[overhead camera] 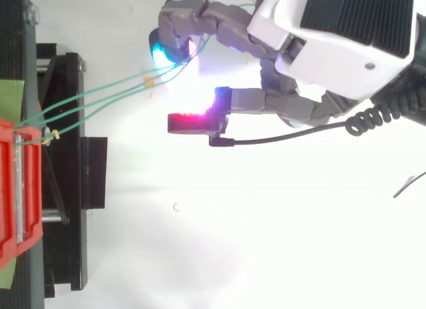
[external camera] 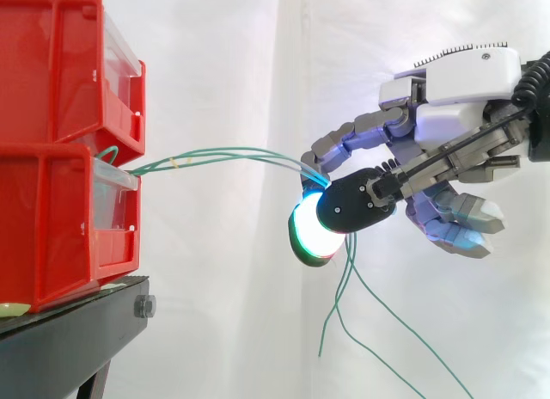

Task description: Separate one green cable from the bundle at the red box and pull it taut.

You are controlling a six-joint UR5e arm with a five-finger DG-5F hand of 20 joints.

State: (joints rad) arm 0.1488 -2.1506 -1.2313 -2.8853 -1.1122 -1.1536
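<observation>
Several thin green cables (external camera: 241, 151) leave the front of the lower red box (external camera: 51, 227) and run right in a shallow arch to my hand (external camera: 455, 115). A curled finger (external camera: 331, 162) hooks them just above the glowing thumb pad (external camera: 311, 231). Behind the thumb, their loose ends (external camera: 339, 304) hang down. From above, the green cables (overhead camera: 93, 96) fan out from the red box (overhead camera: 10, 189) and meet at the cyan-lit fingertip (overhead camera: 166, 52) of my hand (overhead camera: 333, 49). The thumb (overhead camera: 193, 122) glows red beside them. The whole bundle is held, with no single cable set apart.
A second red bin (external camera: 51, 64) sits on top of the lower one. Both rest on a black stand (external camera: 69, 339) at the left. A small yellow tie (overhead camera: 148, 82) sits on the cables near the fingertip. A white curtain hangs behind.
</observation>
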